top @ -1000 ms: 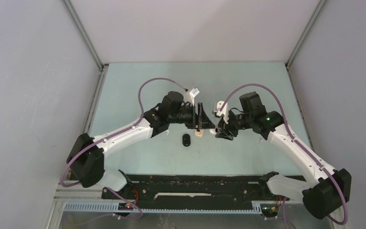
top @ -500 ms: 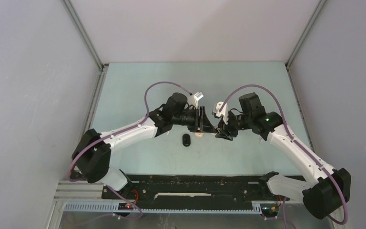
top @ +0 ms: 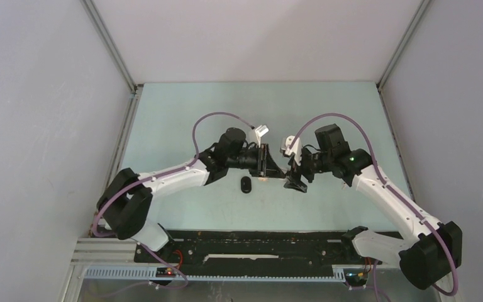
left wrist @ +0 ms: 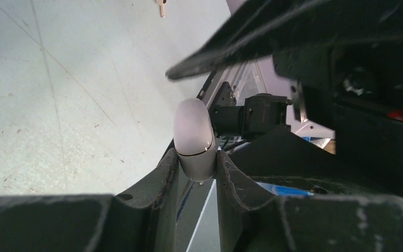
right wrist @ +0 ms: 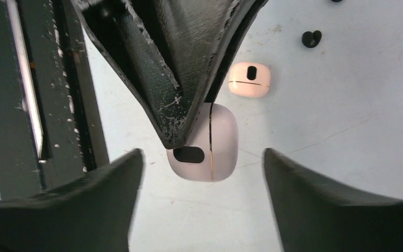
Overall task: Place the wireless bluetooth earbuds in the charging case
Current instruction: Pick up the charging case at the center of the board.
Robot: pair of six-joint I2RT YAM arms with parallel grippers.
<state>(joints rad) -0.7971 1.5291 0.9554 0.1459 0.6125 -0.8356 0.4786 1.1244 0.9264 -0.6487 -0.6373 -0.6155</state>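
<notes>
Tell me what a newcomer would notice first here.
A pale charging case is pinched between the left fingers, mid-table where both arms meet. The right fingers stand wide open facing it, not touching. Beyond lie a pinkish case and a black earbud on the table.

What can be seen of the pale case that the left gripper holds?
The pale case is a smooth, rounded pebble that looks like matte lilac-white plastic. A thin seam runs around it and looks closed. One face has a dark oval mark. The left gripper is shut on one end of it, one finger on each side, so the other rounded end sticks out. The right gripper is open and does not touch it.
</notes>
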